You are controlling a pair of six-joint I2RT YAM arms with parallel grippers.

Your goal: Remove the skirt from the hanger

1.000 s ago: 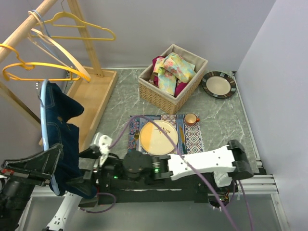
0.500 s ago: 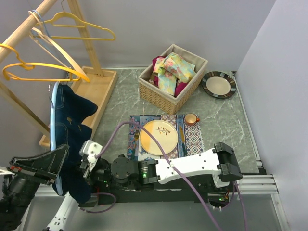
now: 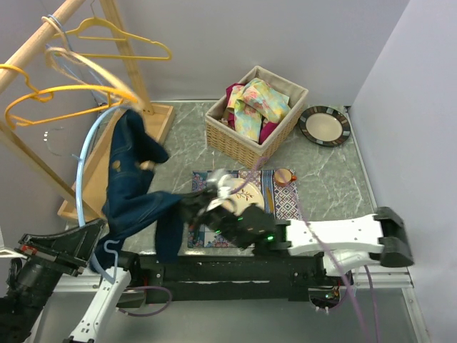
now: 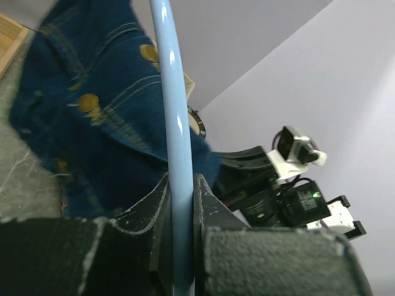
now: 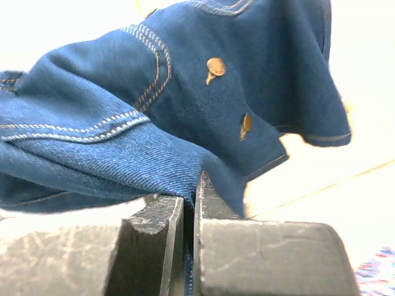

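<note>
Black-padded left gripper (image 4: 181,203), low at the near left corner, is clenched on the pale blue hanger (image 4: 170,92), whose thin rod runs straight up between its jaws. The denim skirt (image 4: 80,123) is draped on that hanger, its brass buttons showing. Just to the right, the right gripper (image 5: 190,203) is pinched tight on a fold of the skirt's hem, and the cloth stretches from the hanger across to it above the grey marbled table (image 3: 328,179). Beyond the right arm lie a patterned placemat (image 3: 285,204) and a small orange cup (image 3: 284,176). Farther back stand a wicker basket (image 3: 218,139) of bright cloths and a dark-rimmed plate (image 3: 325,125). At far left, yellow hangers (image 3: 86,93) hang on the wooden rack (image 3: 121,43).
</note>
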